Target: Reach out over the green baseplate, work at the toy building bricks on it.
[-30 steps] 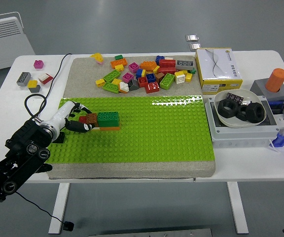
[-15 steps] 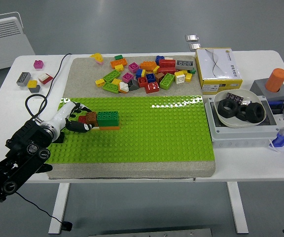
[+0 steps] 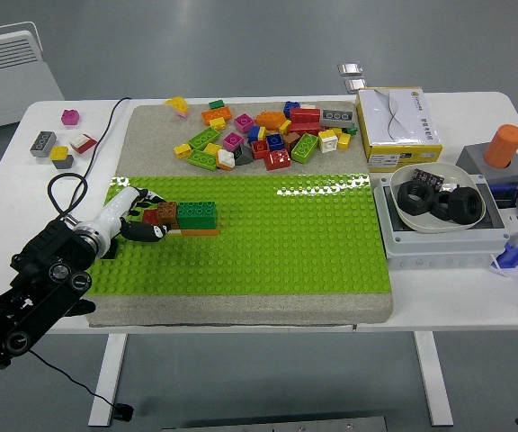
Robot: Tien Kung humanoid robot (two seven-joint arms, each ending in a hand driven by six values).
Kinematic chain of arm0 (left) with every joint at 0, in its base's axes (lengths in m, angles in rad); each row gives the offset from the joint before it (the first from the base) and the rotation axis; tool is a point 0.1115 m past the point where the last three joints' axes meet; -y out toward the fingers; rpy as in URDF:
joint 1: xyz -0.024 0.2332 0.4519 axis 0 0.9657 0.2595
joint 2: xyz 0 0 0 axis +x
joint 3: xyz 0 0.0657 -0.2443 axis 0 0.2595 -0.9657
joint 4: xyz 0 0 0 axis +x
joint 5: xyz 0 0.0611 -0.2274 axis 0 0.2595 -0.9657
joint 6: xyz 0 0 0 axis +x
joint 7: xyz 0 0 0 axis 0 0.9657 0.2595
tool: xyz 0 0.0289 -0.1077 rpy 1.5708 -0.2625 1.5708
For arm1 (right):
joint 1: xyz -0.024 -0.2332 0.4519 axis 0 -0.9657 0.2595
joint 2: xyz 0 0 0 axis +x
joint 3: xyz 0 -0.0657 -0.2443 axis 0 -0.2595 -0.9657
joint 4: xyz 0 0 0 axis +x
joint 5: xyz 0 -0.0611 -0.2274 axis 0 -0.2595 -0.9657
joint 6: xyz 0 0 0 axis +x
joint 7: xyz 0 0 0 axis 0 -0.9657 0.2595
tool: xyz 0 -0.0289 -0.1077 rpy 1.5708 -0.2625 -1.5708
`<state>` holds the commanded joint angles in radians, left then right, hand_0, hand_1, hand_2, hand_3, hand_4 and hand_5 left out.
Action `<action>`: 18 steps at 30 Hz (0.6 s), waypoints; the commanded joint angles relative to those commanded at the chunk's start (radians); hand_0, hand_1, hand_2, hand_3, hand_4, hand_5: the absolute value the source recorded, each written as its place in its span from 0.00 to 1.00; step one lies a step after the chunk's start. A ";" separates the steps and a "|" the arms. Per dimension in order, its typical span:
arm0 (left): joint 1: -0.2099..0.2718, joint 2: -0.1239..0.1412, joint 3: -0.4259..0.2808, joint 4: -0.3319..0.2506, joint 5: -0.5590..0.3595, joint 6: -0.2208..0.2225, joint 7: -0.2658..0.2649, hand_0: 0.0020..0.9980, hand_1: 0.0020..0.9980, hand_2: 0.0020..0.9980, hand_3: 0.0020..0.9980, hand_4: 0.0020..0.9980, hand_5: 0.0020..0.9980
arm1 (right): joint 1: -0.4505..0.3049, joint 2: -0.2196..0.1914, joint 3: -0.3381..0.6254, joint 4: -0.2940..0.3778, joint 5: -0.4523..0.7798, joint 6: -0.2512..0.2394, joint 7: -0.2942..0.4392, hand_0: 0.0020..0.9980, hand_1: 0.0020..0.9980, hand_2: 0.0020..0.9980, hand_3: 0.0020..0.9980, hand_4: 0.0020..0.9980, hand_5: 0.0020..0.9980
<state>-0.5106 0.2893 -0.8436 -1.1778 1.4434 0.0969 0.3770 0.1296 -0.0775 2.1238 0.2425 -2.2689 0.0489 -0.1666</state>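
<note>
A green baseplate [image 3: 268, 243] lies on a grey mat in the middle of the table. On its left part stands a small stack: a dark green brick [image 3: 197, 214] on an orange plate [image 3: 201, 232], with a brown brick [image 3: 166, 214] and a red brick [image 3: 151, 217] at its left end. My left hand [image 3: 142, 216] comes in from the lower left and its fingers are curled around the left end of this stack, at the brown and red bricks. The right arm is out of view.
Several loose bricks [image 3: 259, 135] lie in a pile on the mat behind the baseplate. A few more bricks [image 3: 59, 144] lie at the far left. A yellow box [image 3: 397, 128], a bowl with black rings [image 3: 439, 200] in a grey tray, and an orange cylinder [image 3: 504, 146] stand at the right.
The brick stack and my left hand have stayed in place on the baseplate. Nothing else moved either.
</note>
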 joint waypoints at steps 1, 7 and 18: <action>0.000 0.000 0.000 0.000 0.000 -0.001 0.000 0.87 0.90 0.85 0.55 0.48 0.00 | 0.000 0.000 0.000 0.000 0.000 0.000 0.000 0.51 0.68 0.65 0.73 0.80 0.79; 0.000 -0.001 0.000 0.003 0.000 -0.006 0.000 0.87 0.90 0.86 0.56 0.49 0.00 | 0.000 0.000 -0.003 0.001 0.000 0.000 -0.001 0.51 0.68 0.64 0.73 0.80 0.79; -0.001 -0.003 -0.003 0.009 0.000 -0.003 -0.003 0.87 0.91 0.86 0.59 0.50 0.00 | -0.001 0.000 -0.011 0.005 0.000 0.001 -0.005 0.51 0.68 0.64 0.72 0.80 0.79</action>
<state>-0.5117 0.2868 -0.8466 -1.1689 1.4432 0.0935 0.3739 0.1283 -0.0776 2.1127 0.2471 -2.2689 0.0498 -0.1713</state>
